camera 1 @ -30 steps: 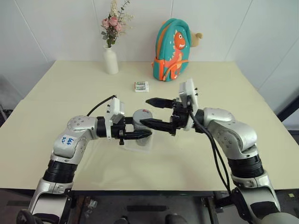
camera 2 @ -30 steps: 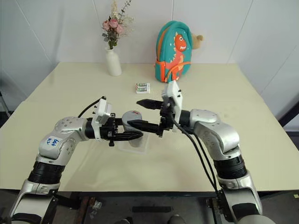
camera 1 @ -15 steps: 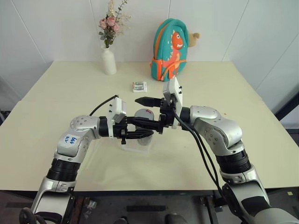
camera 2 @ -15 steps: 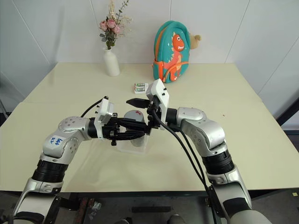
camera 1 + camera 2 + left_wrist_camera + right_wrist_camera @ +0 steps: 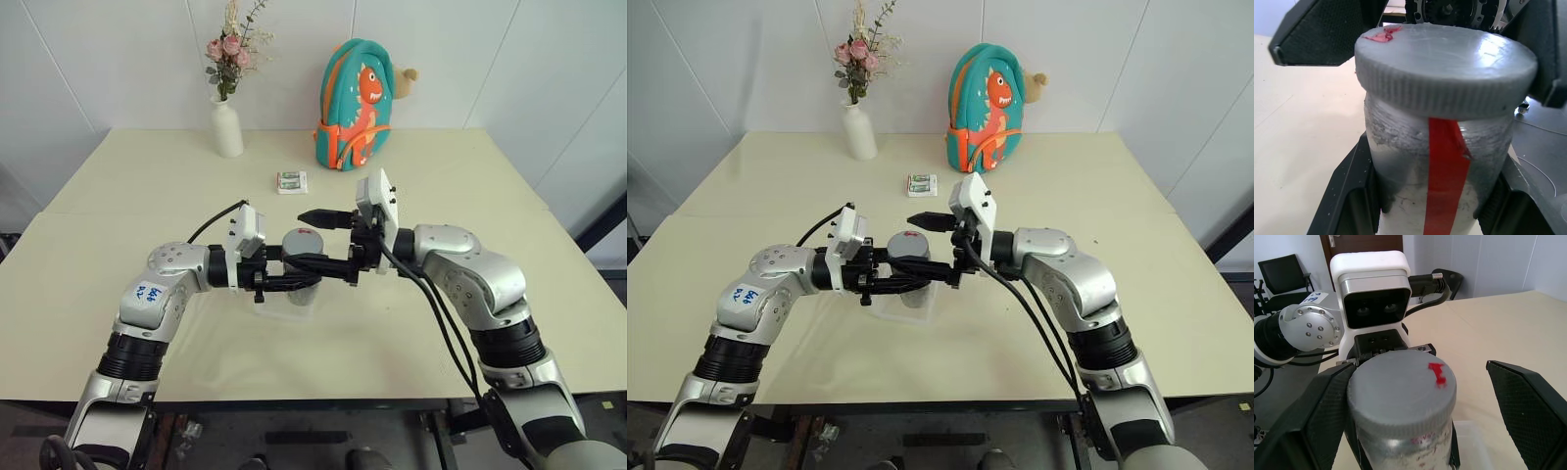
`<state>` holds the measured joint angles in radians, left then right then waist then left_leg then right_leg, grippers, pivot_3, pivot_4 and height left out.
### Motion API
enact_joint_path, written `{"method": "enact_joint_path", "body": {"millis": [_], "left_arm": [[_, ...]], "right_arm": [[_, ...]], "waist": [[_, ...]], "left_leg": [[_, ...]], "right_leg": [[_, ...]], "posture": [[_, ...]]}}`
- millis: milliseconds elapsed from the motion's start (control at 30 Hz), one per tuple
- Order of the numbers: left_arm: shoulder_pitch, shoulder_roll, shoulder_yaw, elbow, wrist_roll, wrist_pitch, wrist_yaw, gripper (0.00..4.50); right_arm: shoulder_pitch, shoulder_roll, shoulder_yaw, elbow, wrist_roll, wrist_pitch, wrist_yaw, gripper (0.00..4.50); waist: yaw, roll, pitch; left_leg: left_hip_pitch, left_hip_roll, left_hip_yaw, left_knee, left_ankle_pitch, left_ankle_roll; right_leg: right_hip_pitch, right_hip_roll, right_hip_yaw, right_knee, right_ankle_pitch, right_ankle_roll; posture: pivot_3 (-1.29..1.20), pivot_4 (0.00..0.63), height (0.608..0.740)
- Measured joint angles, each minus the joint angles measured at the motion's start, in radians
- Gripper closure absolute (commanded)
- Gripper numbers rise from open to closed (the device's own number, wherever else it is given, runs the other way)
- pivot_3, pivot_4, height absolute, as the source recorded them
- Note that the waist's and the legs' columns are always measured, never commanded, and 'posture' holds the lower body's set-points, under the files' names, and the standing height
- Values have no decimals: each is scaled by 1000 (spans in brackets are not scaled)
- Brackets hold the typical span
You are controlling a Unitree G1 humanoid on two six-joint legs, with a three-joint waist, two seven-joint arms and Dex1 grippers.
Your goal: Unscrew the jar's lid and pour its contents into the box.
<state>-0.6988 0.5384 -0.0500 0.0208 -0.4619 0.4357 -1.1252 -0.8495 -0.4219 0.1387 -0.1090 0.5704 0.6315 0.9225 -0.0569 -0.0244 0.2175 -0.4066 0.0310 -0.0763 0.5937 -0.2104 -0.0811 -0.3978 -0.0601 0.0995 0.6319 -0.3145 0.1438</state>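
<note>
While the jar (image 5: 1442, 191) is clamped by the left gripper (image 5: 299, 281) over the box (image 5: 286, 301), the lid (image 5: 1400, 389) is straddled by the wide-open right gripper (image 5: 318, 240); closing and twisting is needed next.

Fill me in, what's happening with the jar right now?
The left gripper is shut on the jar and holds it upright above the box. The lid is on the jar. The right gripper is open, one finger on each side of the lid, not yet clamped. Nothing has been poured.
</note>
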Motion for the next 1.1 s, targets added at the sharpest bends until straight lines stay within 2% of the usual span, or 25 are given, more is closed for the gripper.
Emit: {"method": "enact_joint_path", "body": {"millis": [367,700,867,1100], "left_arm": [[0,15,19,-7,-4,0,0,2526],[0,14,10,-9,-5,0,-14,2526],[0,13,10,-9,-5,0,-19,2526],[0,9,11,-11,-5,0,-19,2526]], "right_arm": [[0,-100,-83,48,22,5,57,36],[22,-126,-91,11,92,91,162,36],[13,-109,-89,3,101,105,166,36],[-27,-7,-46,24,59,85,100,36]], "waist": [[3,0,0],[2,0,0],[0,0,0],[2,0,0]], "left_leg": [[0,0,0,0,0,0],[0,0,0,0,0,0],[0,0,0,0,0,0],[0,0,0,1,0,0]], "right_leg": [[0,0,0,-1,0,0],[0,0,0,0,0,0],[0,0,0,0,0,0],[0,0,0,0,0,0]], "posture": [[0,150,740],[0,150,740],[0,150,740],[0,150,740]]}}
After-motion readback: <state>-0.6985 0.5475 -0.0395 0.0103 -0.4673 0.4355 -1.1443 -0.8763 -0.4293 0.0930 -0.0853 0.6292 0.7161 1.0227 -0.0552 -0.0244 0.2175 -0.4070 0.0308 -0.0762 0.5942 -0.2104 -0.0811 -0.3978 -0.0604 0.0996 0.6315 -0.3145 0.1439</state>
